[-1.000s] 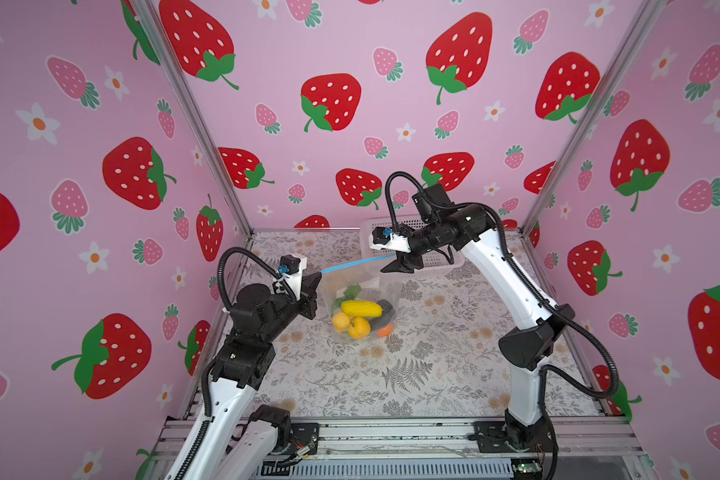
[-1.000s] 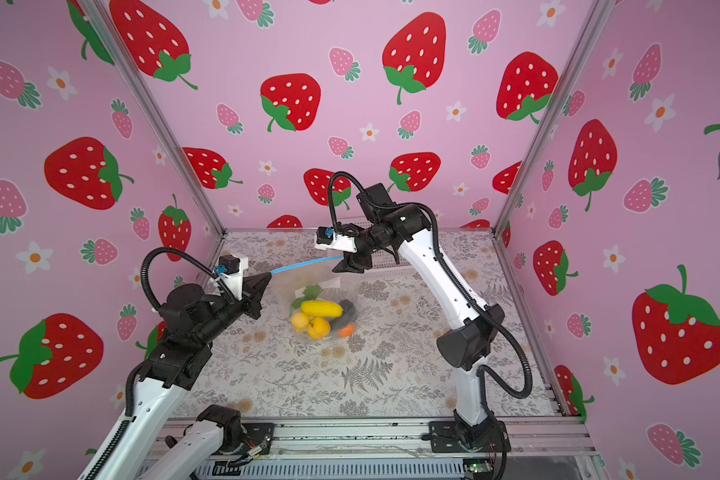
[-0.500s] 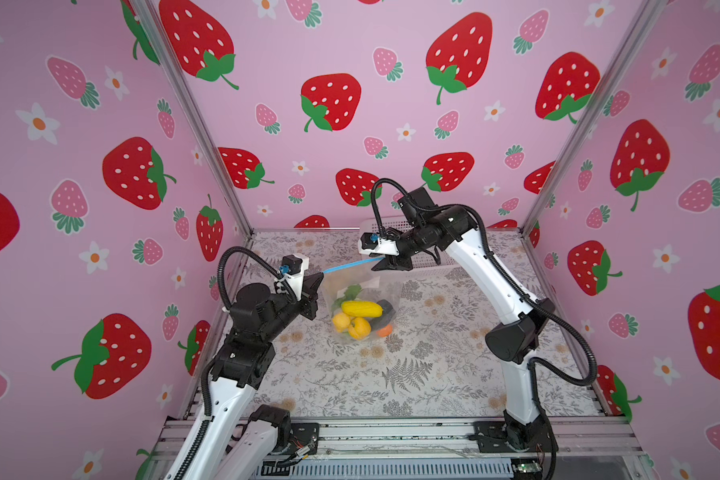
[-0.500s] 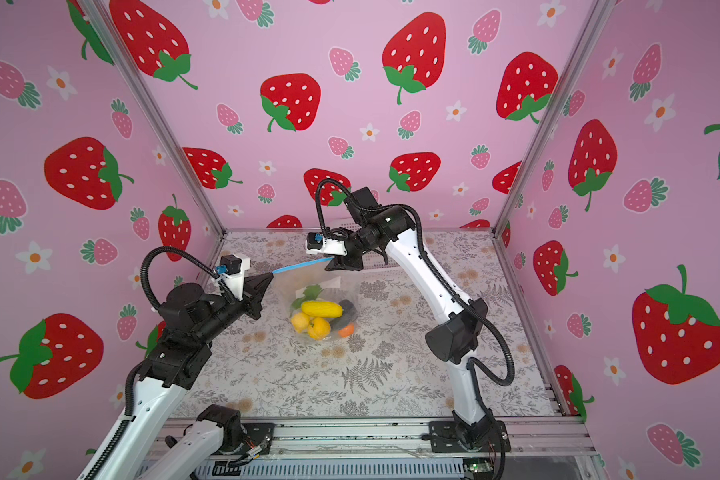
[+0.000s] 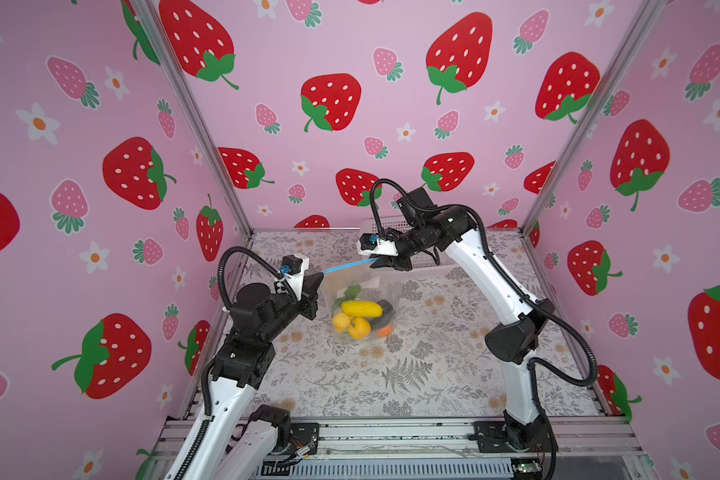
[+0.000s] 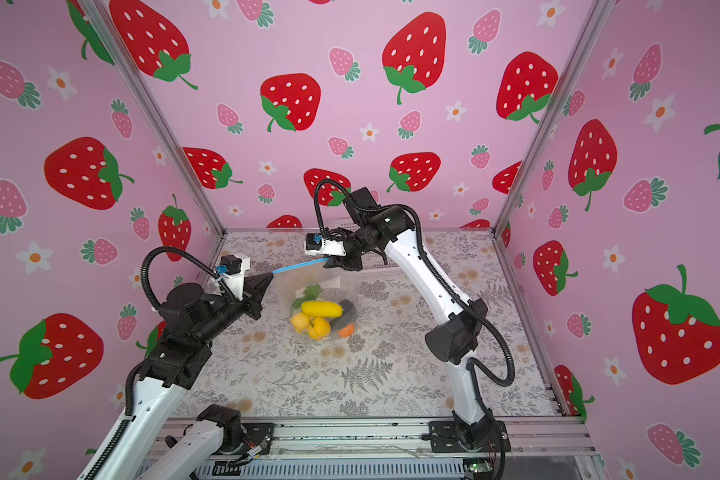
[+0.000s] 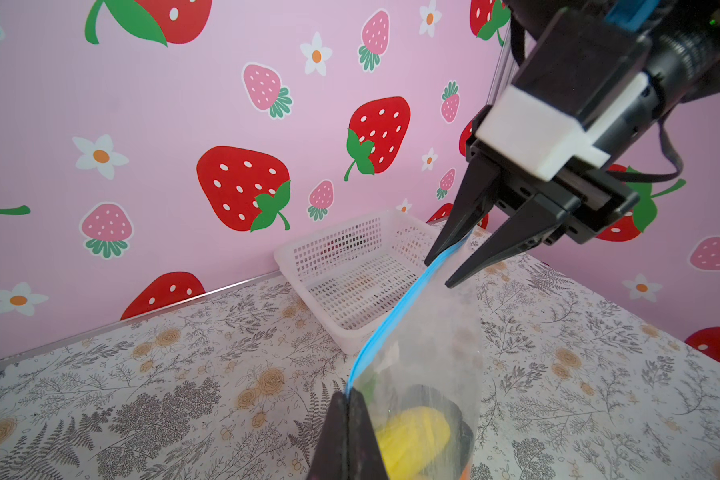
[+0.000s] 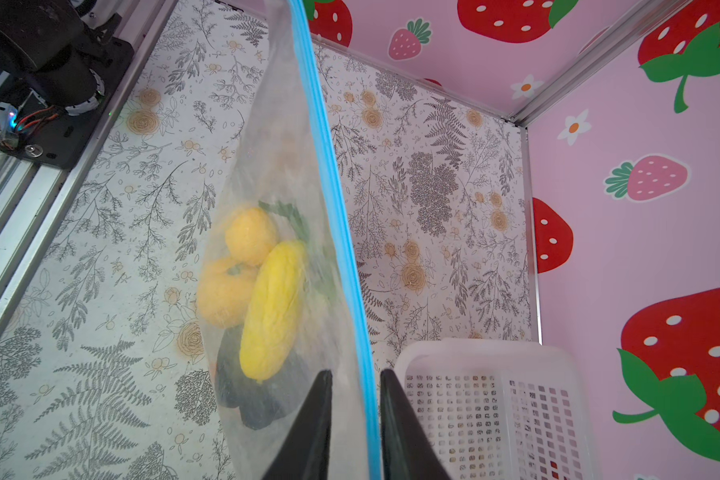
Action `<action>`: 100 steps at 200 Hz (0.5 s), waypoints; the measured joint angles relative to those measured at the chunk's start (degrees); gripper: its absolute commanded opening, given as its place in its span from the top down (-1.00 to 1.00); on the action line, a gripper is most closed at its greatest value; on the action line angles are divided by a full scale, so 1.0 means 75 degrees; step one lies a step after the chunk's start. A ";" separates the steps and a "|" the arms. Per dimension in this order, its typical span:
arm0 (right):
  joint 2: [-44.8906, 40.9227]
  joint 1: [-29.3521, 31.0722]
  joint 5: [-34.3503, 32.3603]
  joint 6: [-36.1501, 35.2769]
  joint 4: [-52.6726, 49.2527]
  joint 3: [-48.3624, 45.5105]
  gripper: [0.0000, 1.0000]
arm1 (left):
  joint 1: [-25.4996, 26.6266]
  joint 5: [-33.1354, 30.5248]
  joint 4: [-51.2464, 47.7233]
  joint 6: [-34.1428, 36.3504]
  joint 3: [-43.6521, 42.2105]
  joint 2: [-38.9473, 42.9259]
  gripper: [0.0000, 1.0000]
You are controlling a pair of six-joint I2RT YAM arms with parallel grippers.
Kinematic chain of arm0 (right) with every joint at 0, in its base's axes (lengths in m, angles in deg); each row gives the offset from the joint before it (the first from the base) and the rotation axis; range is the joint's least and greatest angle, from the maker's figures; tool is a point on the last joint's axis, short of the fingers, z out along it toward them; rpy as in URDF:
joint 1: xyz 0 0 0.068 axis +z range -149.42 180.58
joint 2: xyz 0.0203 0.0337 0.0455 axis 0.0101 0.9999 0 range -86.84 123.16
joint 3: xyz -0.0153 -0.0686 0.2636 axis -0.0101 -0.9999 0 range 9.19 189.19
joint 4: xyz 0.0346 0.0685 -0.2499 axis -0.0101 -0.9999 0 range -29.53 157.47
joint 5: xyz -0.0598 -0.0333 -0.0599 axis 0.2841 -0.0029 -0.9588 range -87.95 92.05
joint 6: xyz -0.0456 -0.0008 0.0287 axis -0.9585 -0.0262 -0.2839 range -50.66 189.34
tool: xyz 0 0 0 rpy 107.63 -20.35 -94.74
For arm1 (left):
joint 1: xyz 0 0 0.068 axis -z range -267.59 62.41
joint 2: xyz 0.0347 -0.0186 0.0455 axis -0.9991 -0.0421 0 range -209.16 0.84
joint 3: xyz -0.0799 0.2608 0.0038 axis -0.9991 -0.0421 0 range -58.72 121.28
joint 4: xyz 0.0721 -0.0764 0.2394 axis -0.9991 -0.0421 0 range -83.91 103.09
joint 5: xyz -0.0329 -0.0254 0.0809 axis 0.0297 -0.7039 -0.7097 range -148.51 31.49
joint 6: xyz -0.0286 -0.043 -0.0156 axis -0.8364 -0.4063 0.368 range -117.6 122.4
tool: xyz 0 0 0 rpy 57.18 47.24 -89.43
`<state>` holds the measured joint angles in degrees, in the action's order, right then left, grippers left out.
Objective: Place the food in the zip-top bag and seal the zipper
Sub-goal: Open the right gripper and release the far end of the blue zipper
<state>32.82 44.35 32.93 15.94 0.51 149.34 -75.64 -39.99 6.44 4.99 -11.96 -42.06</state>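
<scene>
Right wrist view has the zipper (image 8: 329,178) running as a taut light-blue line straight out from between the right gripper's (image 8: 354,382) dark fingers. They stand narrowly apart, with the strip close to one finger and clear of the other, so they straddle it without pinching.

The zip-top bag (image 8: 267,166) hangs from that strip to one side of the gripper. The food (image 8: 271,307) is bunched in its bottom: a long yellow piece, two rounder yellow-orange ones, green leaves and a dark piece.

In the left wrist view, the left gripper (image 7: 346,405) has its fingers pressed together on the opposite end of the zipper (image 7: 395,311), at the bag's corner. The right gripper (image 7: 437,273) is straight ahead of it along the strip.

In both top views the bag (image 5: 366,286) is slung between the two grippers (image 5: 319,279) (image 5: 377,262), sagging toward the floral table (image 5: 412,365). A white basket (image 8: 474,353) sits just beside the right gripper, on the side away from the bag.
</scene>
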 measured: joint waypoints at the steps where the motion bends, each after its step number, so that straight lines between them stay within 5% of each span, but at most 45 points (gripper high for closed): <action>1: 0.0000 0.0000 0.0000 0.0000 0.0000 0.0000 0.57 | 0.0000 0.0000 0.0000 0.0003 0.0000 0.0000 1.00; 100: -0.0003 0.0000 -0.0050 0.0058 0.0017 -0.0003 0.83 | 0.0003 -0.0009 0.0000 -0.0003 0.0000 0.0000 1.00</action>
<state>32.79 44.35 32.56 16.37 0.64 149.32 -75.62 -40.06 6.44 4.97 -11.96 -42.06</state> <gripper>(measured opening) 0.093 0.045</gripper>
